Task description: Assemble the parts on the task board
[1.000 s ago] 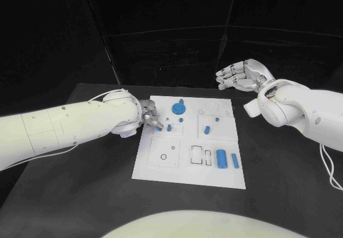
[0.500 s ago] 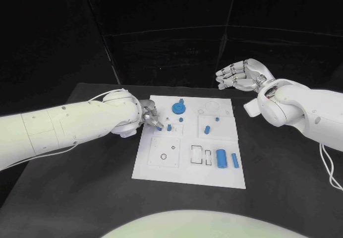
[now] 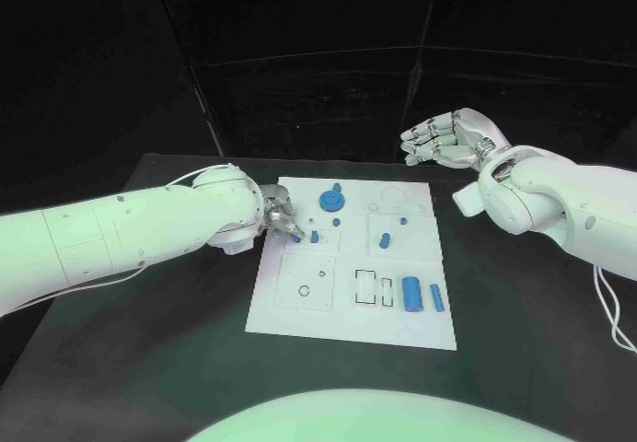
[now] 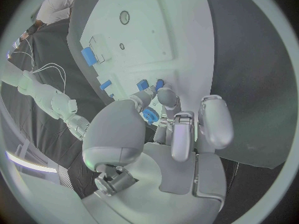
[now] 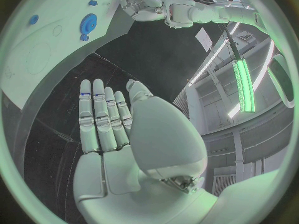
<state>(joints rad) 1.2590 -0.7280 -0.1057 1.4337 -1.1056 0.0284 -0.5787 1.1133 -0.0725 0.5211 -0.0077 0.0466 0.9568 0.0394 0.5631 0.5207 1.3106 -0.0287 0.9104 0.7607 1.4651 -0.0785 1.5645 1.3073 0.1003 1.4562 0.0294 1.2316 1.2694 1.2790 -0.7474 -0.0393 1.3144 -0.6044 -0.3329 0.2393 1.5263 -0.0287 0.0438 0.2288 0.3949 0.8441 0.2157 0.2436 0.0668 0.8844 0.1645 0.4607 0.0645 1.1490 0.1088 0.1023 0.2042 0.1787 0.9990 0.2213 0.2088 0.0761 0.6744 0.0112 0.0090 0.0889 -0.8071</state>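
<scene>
The white task board [image 3: 348, 318] lies in the middle of the black table. My left hand [image 3: 275, 215] sits at the board's left edge and pinches a small blue part [image 3: 295, 238] low over the board, beside a standing blue peg [image 3: 315, 237]. In the left wrist view the small blue part [image 4: 149, 116] sits between the thumb and a fingertip of my left hand [image 4: 181, 129]. My right hand [image 3: 446, 138] hangs high beyond the board's far right corner, fingers straight and holding nothing; the right wrist view shows that hand [image 5: 106, 119] the same way.
On the board lie a blue gear [image 3: 333, 198], a small blue piece [image 3: 337, 222], a short peg [image 3: 385, 242], a blue cylinder [image 3: 413, 294] and a narrow blue bar [image 3: 435, 297]. Bare black table [image 3: 159, 350] surrounds the board.
</scene>
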